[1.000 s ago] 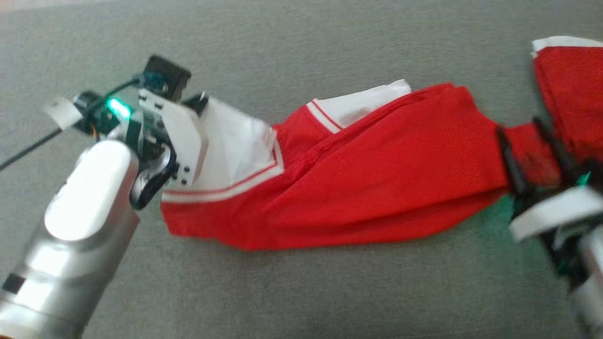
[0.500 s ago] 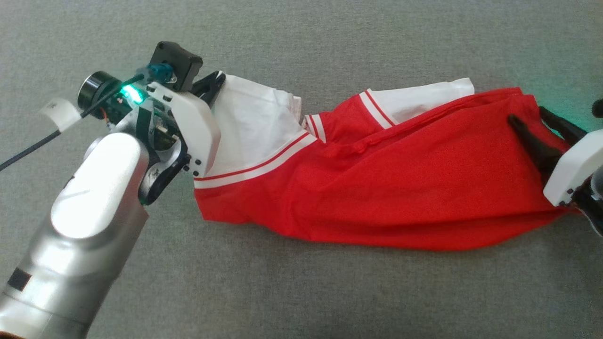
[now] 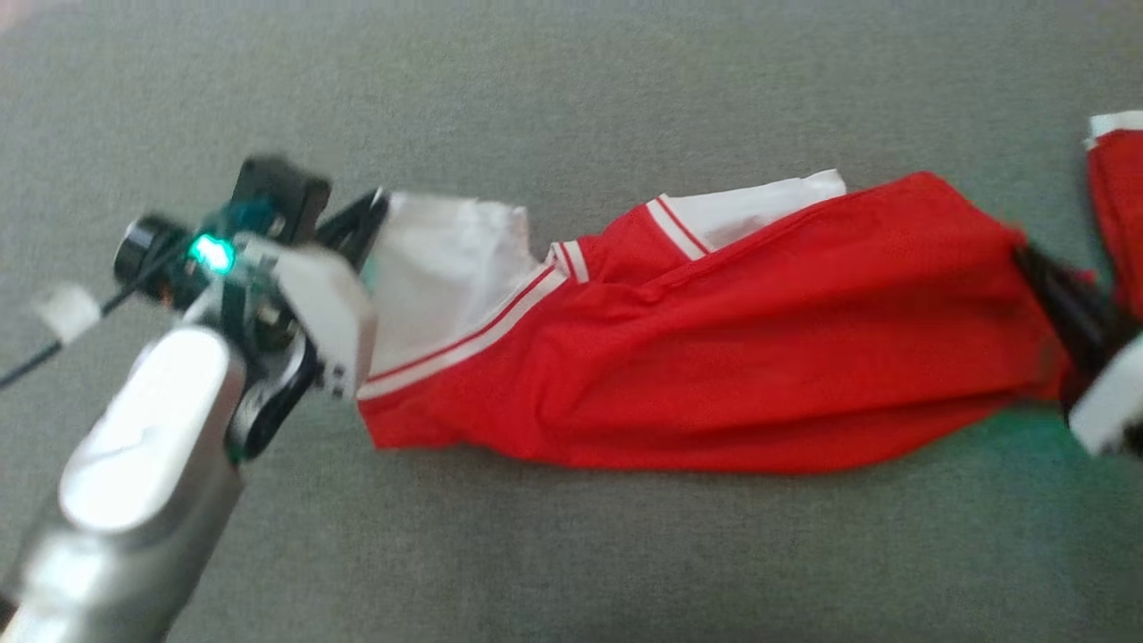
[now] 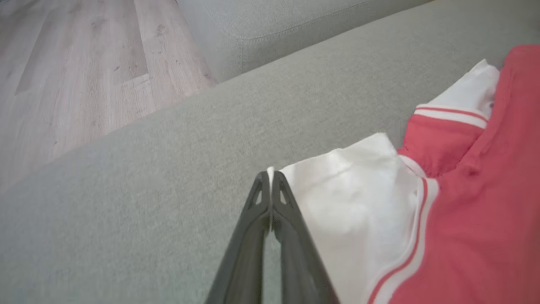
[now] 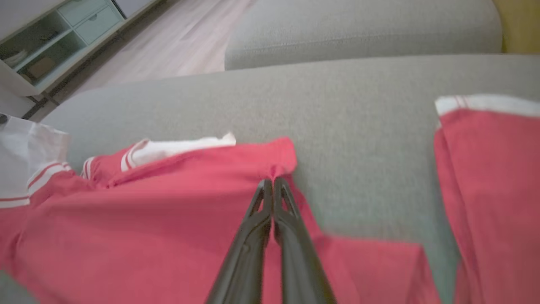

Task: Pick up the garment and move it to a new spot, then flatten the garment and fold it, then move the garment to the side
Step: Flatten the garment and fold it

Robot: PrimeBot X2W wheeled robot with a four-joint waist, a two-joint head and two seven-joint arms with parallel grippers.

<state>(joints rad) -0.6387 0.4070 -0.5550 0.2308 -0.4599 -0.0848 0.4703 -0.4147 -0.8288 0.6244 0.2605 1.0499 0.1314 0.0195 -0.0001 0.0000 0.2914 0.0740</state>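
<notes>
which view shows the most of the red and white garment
The head view: the garment stretches across the grey cushion, white end to red end. The left wrist view shows mainly its white end; the right wrist view mainly red cloth.

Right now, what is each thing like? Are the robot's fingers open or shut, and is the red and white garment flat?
garment: not flat, wrinkled and bunched, lying on the grey cushion.
left fingers: shut, pinching the garment's white edge.
right fingers: shut, pinching the garment's red end.
other red cloth: lying on the cushion, not gripped.
</notes>
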